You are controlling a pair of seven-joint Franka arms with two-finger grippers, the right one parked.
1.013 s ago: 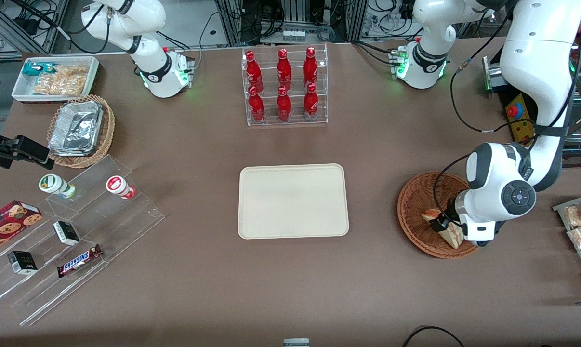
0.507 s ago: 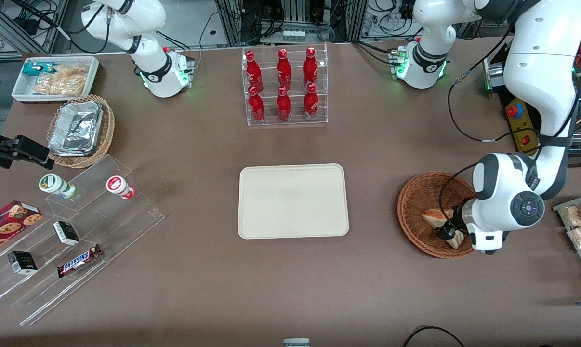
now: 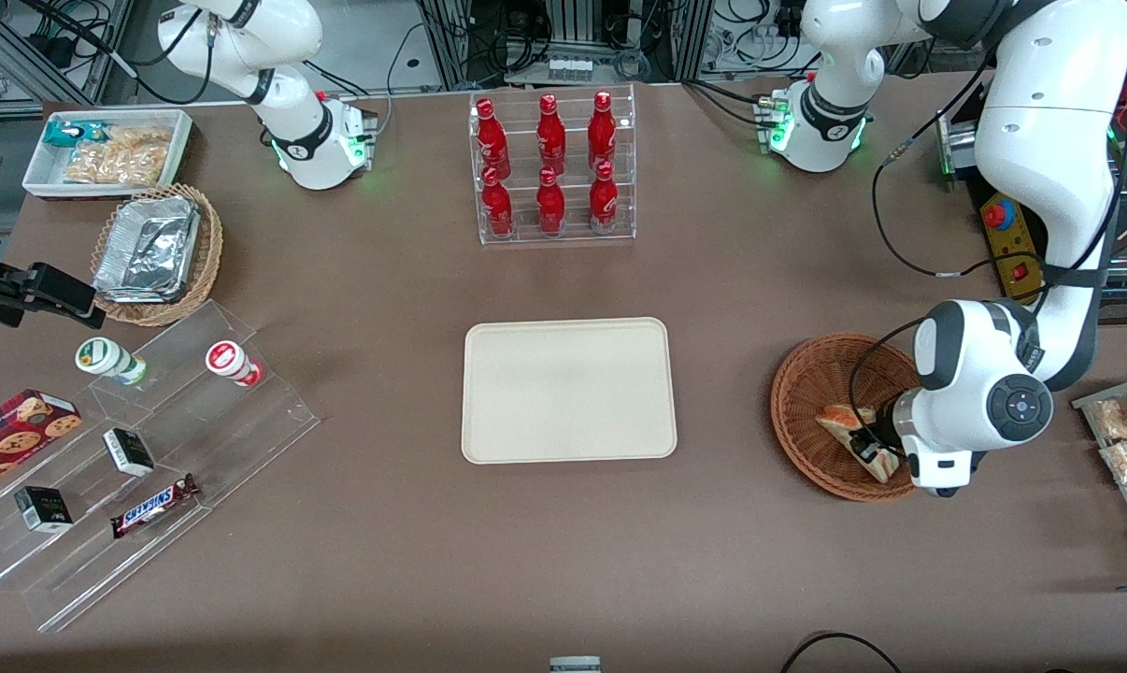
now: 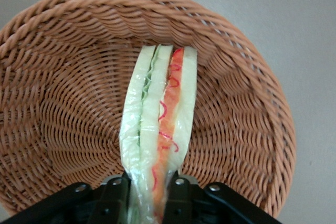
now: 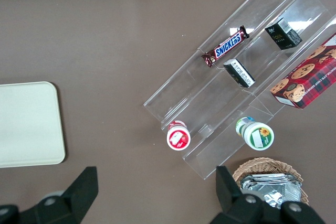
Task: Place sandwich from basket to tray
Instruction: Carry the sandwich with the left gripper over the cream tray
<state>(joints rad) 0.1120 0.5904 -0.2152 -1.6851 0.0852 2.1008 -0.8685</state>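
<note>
The sandwich (image 4: 159,129) is a wedge of pale bread with red and green filling in clear wrap. It stands on edge inside the reddish-brown wicker basket (image 3: 806,393) at the working arm's end of the table. My gripper (image 4: 148,192) is shut on the sandwich, one black finger (image 4: 114,195) pressed against each bread face. In the front view the gripper (image 3: 868,447) sits low in the basket, with the sandwich (image 3: 844,421) poking out toward the tray. The cream tray (image 3: 568,390) lies flat mid-table with nothing on it.
A clear rack of red bottles (image 3: 551,168) stands farther from the front camera than the tray. Bagged snacks (image 3: 1124,435) lie beside the basket at the table's edge. Clear display steps (image 3: 143,449) with small goods and a foil-filled tan basket (image 3: 157,252) occupy the parked arm's end.
The gripper sank lower into the basket and its fingers closed on the sandwich; over the last half second the wrist barely shifted.
</note>
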